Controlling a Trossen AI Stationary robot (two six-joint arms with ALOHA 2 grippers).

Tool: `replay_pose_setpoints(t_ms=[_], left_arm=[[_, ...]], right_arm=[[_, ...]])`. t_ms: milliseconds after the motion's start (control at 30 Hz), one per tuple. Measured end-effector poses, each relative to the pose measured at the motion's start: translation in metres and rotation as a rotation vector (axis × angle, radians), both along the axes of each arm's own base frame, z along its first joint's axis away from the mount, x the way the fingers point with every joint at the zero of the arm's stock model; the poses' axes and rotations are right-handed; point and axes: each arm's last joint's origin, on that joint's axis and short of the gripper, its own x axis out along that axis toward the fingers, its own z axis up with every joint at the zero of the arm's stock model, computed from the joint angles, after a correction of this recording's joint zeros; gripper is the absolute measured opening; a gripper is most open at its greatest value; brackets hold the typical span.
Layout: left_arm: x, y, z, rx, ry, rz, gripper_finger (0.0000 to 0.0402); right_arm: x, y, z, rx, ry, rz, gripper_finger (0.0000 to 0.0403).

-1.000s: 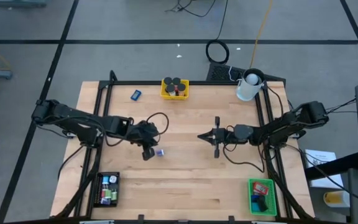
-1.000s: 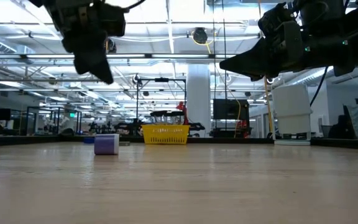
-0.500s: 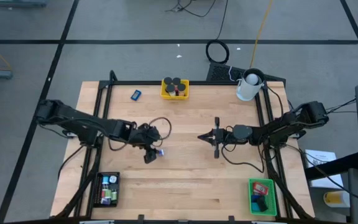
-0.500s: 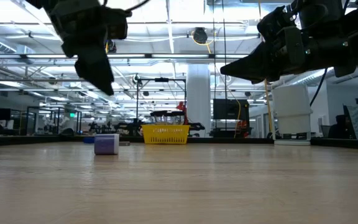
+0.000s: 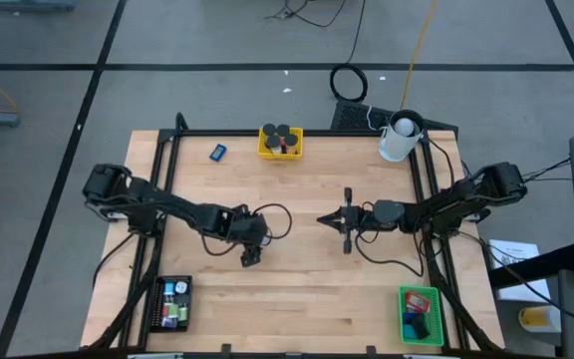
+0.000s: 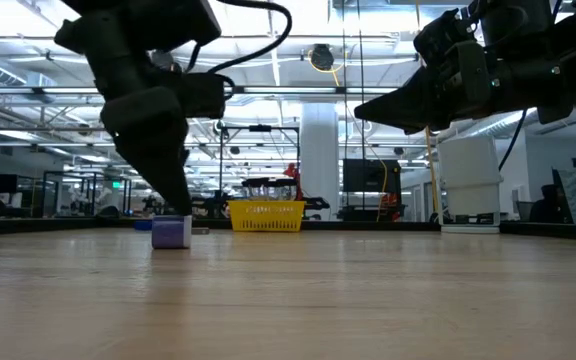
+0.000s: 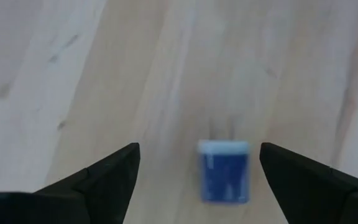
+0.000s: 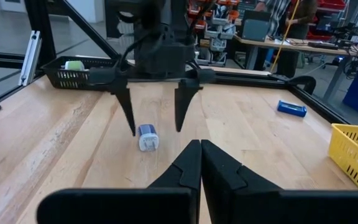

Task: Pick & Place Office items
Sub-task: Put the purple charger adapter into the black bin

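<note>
Left gripper (image 8: 155,102) hangs low over the middle of the table (image 5: 297,299), somewhat toward its left edge, fingers spread wide and pointing down. The small blue block (image 7: 224,172) lies flat on the wood between the two fingertips, touched by neither. From the right wrist view it sits nearer one fingertip than the other, so the straddle is not quite centred.

Judgement on the step: this is the descent before the grasp. To do it well, centre the block between the fingers first, then lower until the tips are just clear of the wood, then close across the block's narrow sides. An off-centre close would likely push it sideways on the smooth top.

Right gripper (image 8: 199,163) waits right of the table's centre, raised, fingers pressed together, pointing at the left one.

Materials: the block is a stubby rectangular piece, blue body with a pale band at one end, hard-looking, flat-faced, with slightly rounded edges. Tabletop is pale planked wood with a fine grain and a dull sheen. Fingers are dark, tapered and matte.

A second blue item (image 5: 217,153) lies near the far edge, beside the yellow mesh tray (image 5: 280,150).
</note>
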Motion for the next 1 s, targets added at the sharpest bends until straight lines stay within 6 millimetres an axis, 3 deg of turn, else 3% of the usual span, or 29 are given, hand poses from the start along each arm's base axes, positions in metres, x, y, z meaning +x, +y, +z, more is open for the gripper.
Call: replay_pose_setpoints(t_ms=[300, 533, 700, 867, 1000], left_arm=[[0.007, 0.002, -0.024, -0.015, 0.069, -0.020, 0.0298], [0.005, 0.002, -0.023, -0.033, 0.091, -0.074, 0.0213], [-0.002, -0.001, -0.002, -0.061, 0.042, -0.094, 0.0132], [-0.026, -0.011, 0.036, -0.101, -0.006, -0.105, 0.0128], [-0.059, -0.025, 0.062, -0.165, 0.029, -0.083, 0.0128]], right_arm=[[0.000, 0.000, 0.000, 0.021, 0.000, -0.001, 0.0001], [0.000, 0.000, 0.000, 0.020, 0.003, -0.001, 0.0001], [0.000, 0.000, -0.001, 0.020, 0.007, -0.001, 0.0001], [0.000, 0.000, -0.001, 0.020, 0.010, -0.001, 0.0001], [0.000, 0.000, -0.002, 0.018, 0.022, -0.001, 0.0001]])
